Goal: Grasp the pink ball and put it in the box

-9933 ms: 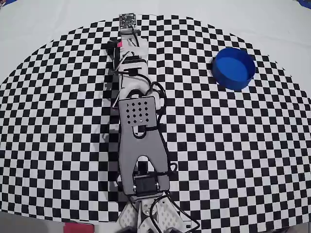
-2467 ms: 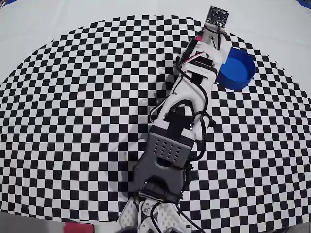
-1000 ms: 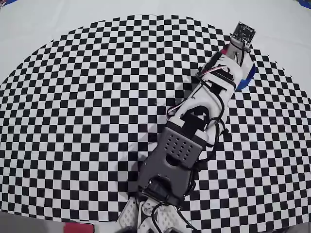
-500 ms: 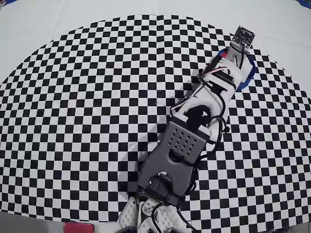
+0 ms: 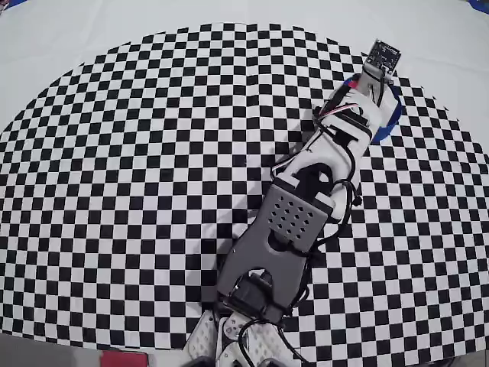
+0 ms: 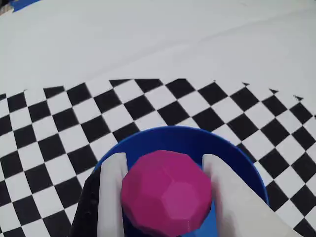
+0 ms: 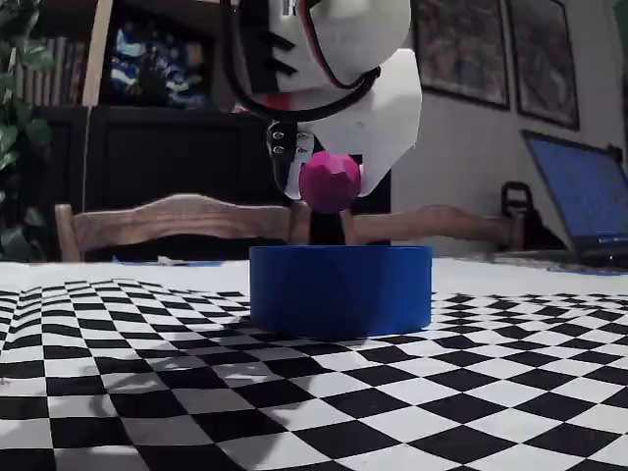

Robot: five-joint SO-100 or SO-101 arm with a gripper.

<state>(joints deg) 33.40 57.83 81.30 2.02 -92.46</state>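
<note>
Tool: the tool [image 6: 165,197] clamps the pink ball [image 6: 167,192] between both fingers.
Ball: held just above the box [image 7: 340,287], clear of its rim.
Done: grasp and carry.
Left: release into the box.

White-and-grey printed arm [image 5: 306,191], perforated grey plate [image 5: 289,217], looping black cables (red-and-white wires near the wrist), white jaws.

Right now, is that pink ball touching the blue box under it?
Apart. In the fixed view the pink ball hangs in the gripper, with dark background visible between it and the blue box's rim.
</note>
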